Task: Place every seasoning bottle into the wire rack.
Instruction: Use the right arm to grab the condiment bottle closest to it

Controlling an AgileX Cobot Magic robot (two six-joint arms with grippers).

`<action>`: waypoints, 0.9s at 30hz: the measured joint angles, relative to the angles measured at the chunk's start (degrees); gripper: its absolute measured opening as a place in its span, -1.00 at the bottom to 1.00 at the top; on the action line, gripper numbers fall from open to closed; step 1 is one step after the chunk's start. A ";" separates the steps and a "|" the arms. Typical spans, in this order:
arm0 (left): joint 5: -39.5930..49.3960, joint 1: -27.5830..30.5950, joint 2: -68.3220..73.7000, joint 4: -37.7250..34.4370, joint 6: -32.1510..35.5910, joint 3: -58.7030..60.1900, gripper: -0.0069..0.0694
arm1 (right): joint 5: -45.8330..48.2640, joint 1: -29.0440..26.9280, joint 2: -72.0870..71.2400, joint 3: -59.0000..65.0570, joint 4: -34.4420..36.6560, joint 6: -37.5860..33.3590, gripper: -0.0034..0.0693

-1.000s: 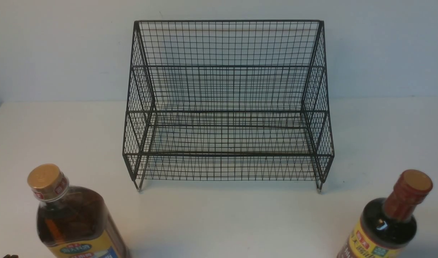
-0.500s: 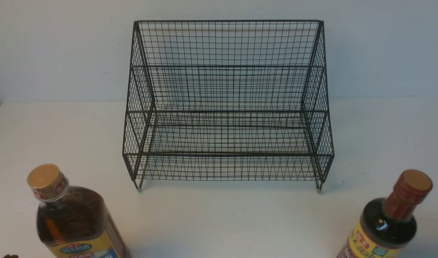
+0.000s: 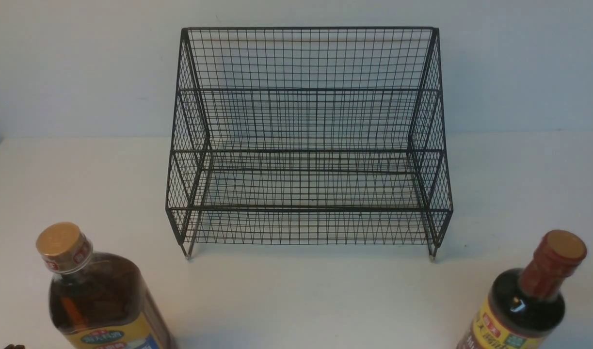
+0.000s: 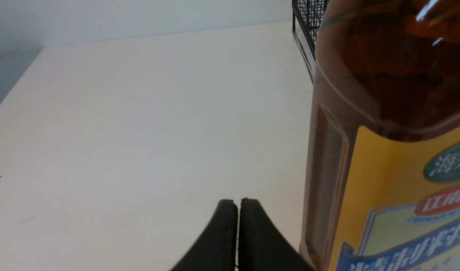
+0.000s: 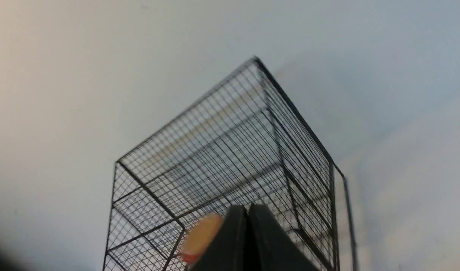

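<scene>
While both bottles stand outside the rack, I list:
- Rack (image 3: 308,211): black wire mesh, two tiers, on the white table (image 3: 296,295), against the wall, between and beyond the bottles.
- Amber bottle (image 3: 100,295): gold cap, near left.
- Dark bottle (image 3: 526,300): reddish cap, near right.
- Left gripper (image 4: 238,205): fingertips together, beside the amber bottle.
- Right gripper (image 5: 248,210): fingertips together, none held.

"What are we seeing in our wire rack (image 3: 308,210)?"
"We're seeing no bottle in it; our amber bottle (image 3: 100,295) is standing nearer us, left of our dark bottle (image 3: 526,300)."
</scene>
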 joint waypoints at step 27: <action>0.00 0.00 0.00 0.00 0.00 0.00 -0.84 | 31.44 0.41 38.71 -24.14 -2.20 -28.86 0.75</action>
